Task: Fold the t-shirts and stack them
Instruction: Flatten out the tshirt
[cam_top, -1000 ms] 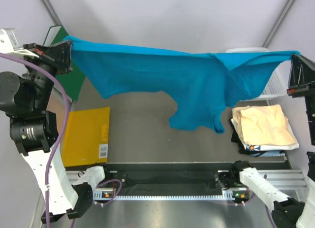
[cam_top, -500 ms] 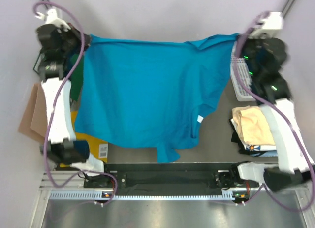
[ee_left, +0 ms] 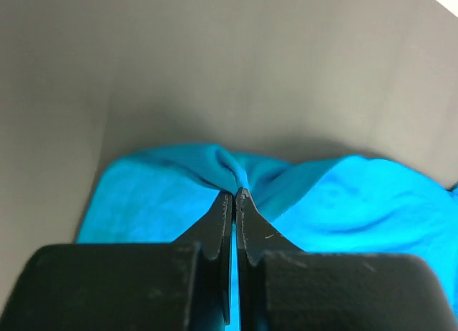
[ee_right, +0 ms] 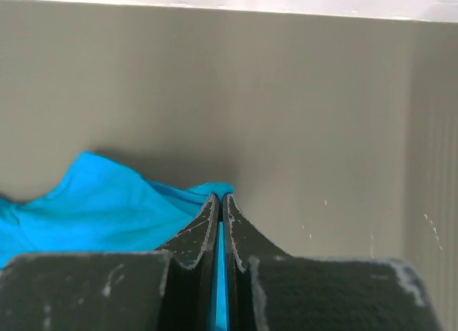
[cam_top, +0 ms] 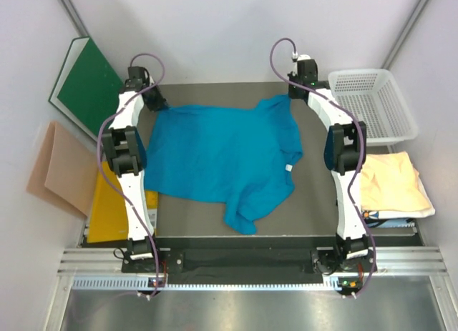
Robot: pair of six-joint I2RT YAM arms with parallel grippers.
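The teal-blue t-shirt [cam_top: 215,156] lies spread on the grey table, its near end bunched toward the front. My left gripper [cam_top: 153,104] is stretched to the far left corner of the shirt and is shut on its edge; the wrist view shows a pinched fold of blue cloth [ee_left: 236,175] between the closed fingertips [ee_left: 234,195]. My right gripper [cam_top: 289,96] is at the shirt's far right corner, shut on its hem [ee_right: 207,194] at the tips [ee_right: 220,198]. The cream-tan t-shirt [cam_top: 390,184] lies folded at the right.
A white mesh basket [cam_top: 372,106] stands at the back right. At the left lean a green board [cam_top: 87,84] and a tan-pink paper sheet [cam_top: 56,168], with a yellow envelope [cam_top: 114,209] beside the left arm. Printed cloth [cam_top: 379,215] peeks from under the cream shirt.
Both arms swung from holding the blue shirt stretched high in the air to reaching far across the table, and the shirt now lies laid out flat.
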